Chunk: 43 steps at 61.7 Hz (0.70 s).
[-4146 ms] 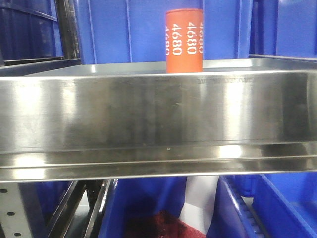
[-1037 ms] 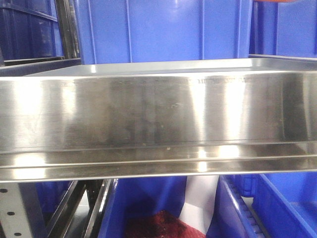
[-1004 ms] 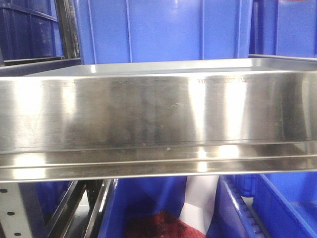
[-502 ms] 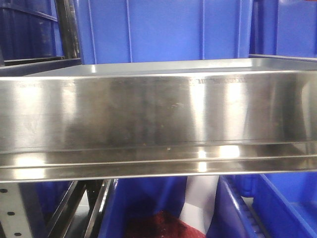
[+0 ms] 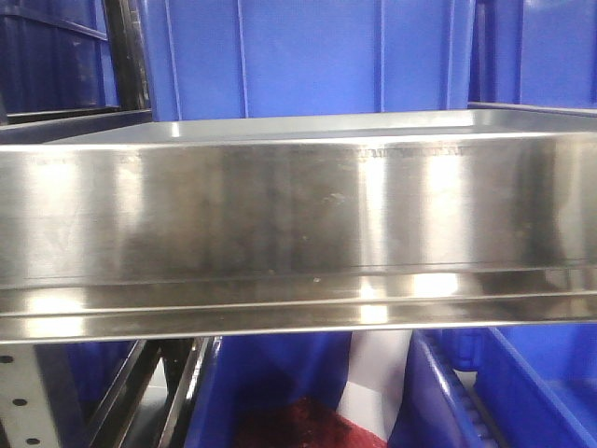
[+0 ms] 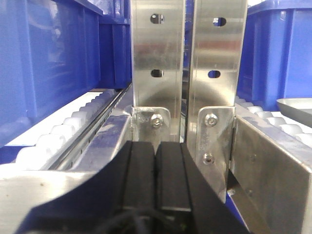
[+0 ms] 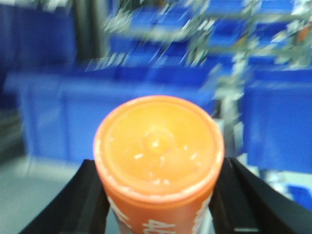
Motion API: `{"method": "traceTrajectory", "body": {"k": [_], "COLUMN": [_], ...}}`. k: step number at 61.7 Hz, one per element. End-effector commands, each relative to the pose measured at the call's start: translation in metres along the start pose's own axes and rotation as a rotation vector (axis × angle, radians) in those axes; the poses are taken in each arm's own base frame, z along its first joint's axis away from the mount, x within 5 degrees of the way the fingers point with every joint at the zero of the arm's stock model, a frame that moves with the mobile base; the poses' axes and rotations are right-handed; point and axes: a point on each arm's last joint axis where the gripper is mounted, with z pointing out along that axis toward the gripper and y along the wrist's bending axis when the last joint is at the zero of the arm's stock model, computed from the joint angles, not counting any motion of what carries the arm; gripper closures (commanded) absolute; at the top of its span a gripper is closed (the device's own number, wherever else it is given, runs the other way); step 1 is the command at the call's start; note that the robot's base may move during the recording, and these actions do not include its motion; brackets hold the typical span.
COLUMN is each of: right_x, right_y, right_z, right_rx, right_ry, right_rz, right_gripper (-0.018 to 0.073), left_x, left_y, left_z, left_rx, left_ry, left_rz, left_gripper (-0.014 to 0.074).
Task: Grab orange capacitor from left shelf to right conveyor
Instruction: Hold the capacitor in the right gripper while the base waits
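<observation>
The orange capacitor (image 7: 159, 151) fills the right wrist view, its flat end toward the camera and white numerals on its side. My right gripper (image 7: 159, 195) is shut on it, black fingers (image 7: 87, 200) against both sides; the background is motion-blurred. The left shelf (image 5: 298, 210) spans the front view as a shiny steel tray with a tall front lip; no capacitor shows on it. My left gripper (image 6: 156, 170) is shut and empty, its pads pressed together in front of steel rack posts (image 6: 157, 58). The right conveyor is out of view.
Blue plastic bins (image 5: 308, 56) stand behind the shelf and below it (image 5: 522, 392). White rollers (image 6: 63, 131) and blue bins (image 6: 48, 58) flank the rack posts in the left wrist view. A small silver tray edge (image 6: 297, 105) shows at the right.
The capacitor stood on the shelf 4 seconds ago; a second ago only an orange sliver showed at the top right, and now it is gone from the front view.
</observation>
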Motion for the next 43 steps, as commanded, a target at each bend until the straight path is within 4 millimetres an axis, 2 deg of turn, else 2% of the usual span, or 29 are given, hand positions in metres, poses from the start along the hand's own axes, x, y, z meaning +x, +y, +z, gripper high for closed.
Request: {"method": "traceTrajectory", "body": {"k": [1, 19, 33, 43], "right_x": [-0.016, -0.009, 0.000, 0.000], "right_y": [-0.009, -0.015, -0.008, -0.009], "right_z": [-0.016, -0.049, -0.055, -0.055], "right_rx": [0.066, 0.117, 0.047, 0.055], "right_ry": [-0.096, -0.165, -0.143, -0.147], "right_rz": [0.034, 0.029, 0.022, -0.011], "right_gripper": [0.0504, 0.0504, 0.0504, 0.0504], "left_x": [-0.010, -0.010, -0.010, -0.010], "left_y": [0.000, 0.000, 0.000, 0.000], "left_z": [0.000, 0.000, 0.000, 0.000], "left_rx": [0.007, 0.007, 0.007, 0.007], "left_ry": [-0.082, -0.082, -0.082, -0.082], "left_rz": [-0.006, -0.006, -0.006, -0.006], "left_gripper": [0.0701, 0.0701, 0.0701, 0.0701]}}
